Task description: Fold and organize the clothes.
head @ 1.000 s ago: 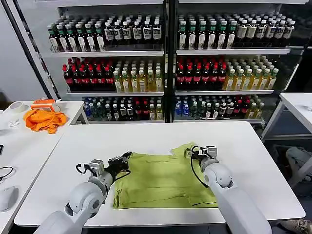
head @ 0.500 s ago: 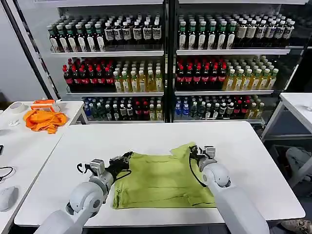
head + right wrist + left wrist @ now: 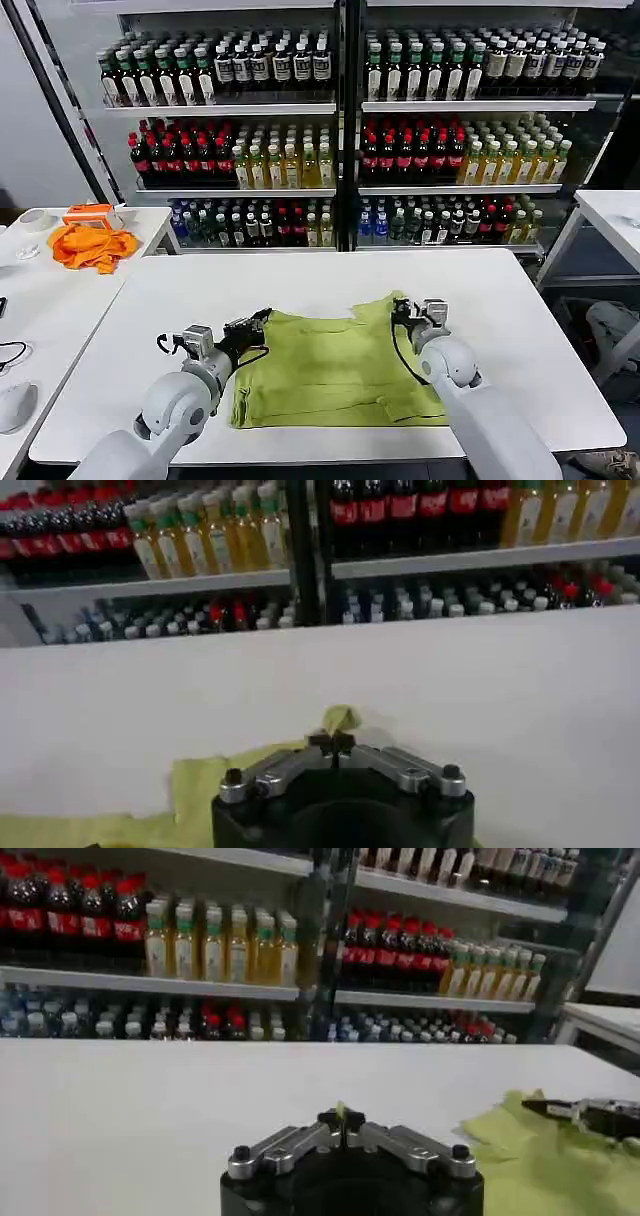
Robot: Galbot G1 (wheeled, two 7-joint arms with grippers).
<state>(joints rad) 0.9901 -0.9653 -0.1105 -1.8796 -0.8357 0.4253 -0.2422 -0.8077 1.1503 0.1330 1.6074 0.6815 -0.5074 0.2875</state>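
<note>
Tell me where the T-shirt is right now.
In the head view the T-shirt lies on the near middle of the white table, its far corners pinched by the left hand and right hand.

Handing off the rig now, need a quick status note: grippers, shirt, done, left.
Left gripper: shut on the far left corner of the lime-green short-sleeved T-shirt.
Right gripper: shut on the shirt's far right corner, fabric bunched up there.
Shirt lies on the white table, partly folded into a rough rectangle, near edge flat.
Done: sides look tucked in.
Left: probably bring the held far edge toward the near edge, release, tidy.
</note>
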